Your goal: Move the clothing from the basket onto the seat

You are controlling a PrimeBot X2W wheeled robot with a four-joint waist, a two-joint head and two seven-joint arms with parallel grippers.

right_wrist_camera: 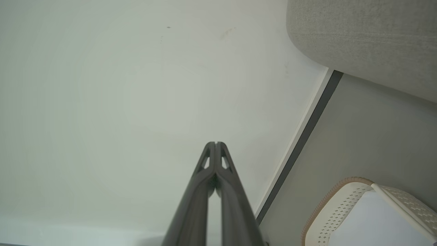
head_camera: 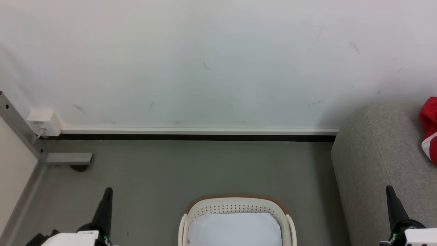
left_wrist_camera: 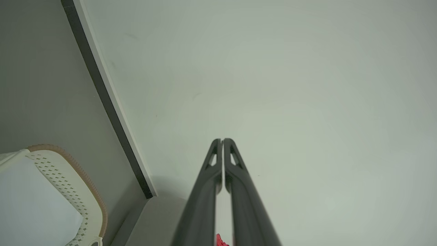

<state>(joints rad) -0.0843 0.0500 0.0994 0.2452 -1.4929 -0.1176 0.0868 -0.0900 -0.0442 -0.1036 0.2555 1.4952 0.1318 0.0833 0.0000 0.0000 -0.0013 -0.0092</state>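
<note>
1. Both pincers first, since they sit right under the head camera: the left gripper [head_camera: 108,195] and right gripper [head_camera: 390,193] each have their two dark fingers pressed together with nothing between them, pointing up toward the wall [head_camera: 218,61].
2. Biggest thing is the seat [head_camera: 368,153], a grey sofa on the robot's right with its end against the wall, just beside the right gripper.
3. Next, the basket [head_camera: 235,199] stands on the floor [head_camera: 191,167] between the two grippers, near the sofa but not touching it. What shows inside is a flat white sheet [head_camera: 235,229]; the near half is cut off by the frame.
4. As for the clothing [head_camera: 431,126], one red piece with a white band lies on the seat at the far right. No red shows in the part of the basket I can see.
5. My read: this is the check stage. Tip the head down and see the whole basket before calling it done.
6. If any red is left, spread the fingers before going in, pinch only red fabric, and leave the sheet alone. Lift clear of the rim and drop it well onto the cushion, not the rounded edge.
</note>
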